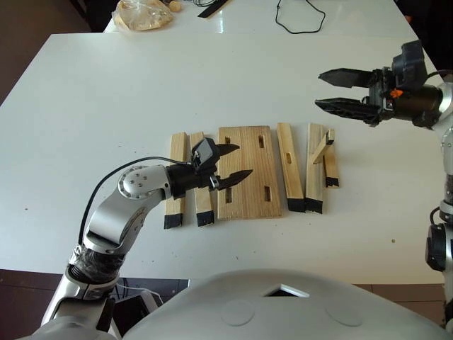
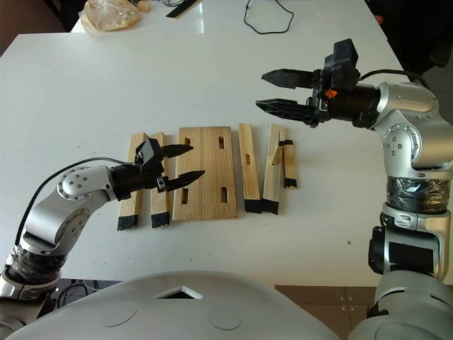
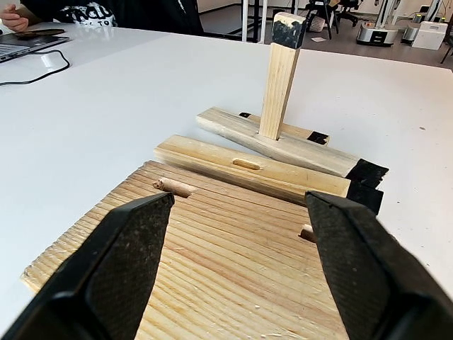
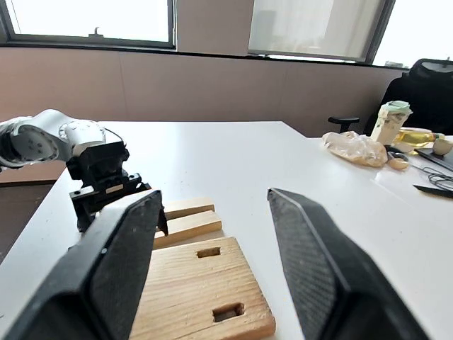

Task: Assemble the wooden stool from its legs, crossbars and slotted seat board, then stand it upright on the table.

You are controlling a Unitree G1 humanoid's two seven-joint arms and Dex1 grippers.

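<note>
The slotted seat board (image 1: 246,172) lies flat mid-table, with two wooden legs (image 1: 177,180) to its left and a single leg (image 1: 289,167) just to its right. Farther right lie one more leg and a short crossbar, and another crossbar (image 1: 320,148) stands tilted up from that leg. My left gripper (image 1: 237,162) hovers open over the board's left edge, low above the wood (image 3: 233,262). My right gripper (image 1: 333,89) hangs open in the air beyond the right-hand legs, with nothing between its fingers. The seat board (image 4: 202,294) lies below it in the right wrist view.
A black cable (image 1: 301,15) and a crumpled plastic bag (image 1: 144,14) lie on the adjoining table at the back. The white table (image 1: 106,106) has wide bare room to the left and behind the parts.
</note>
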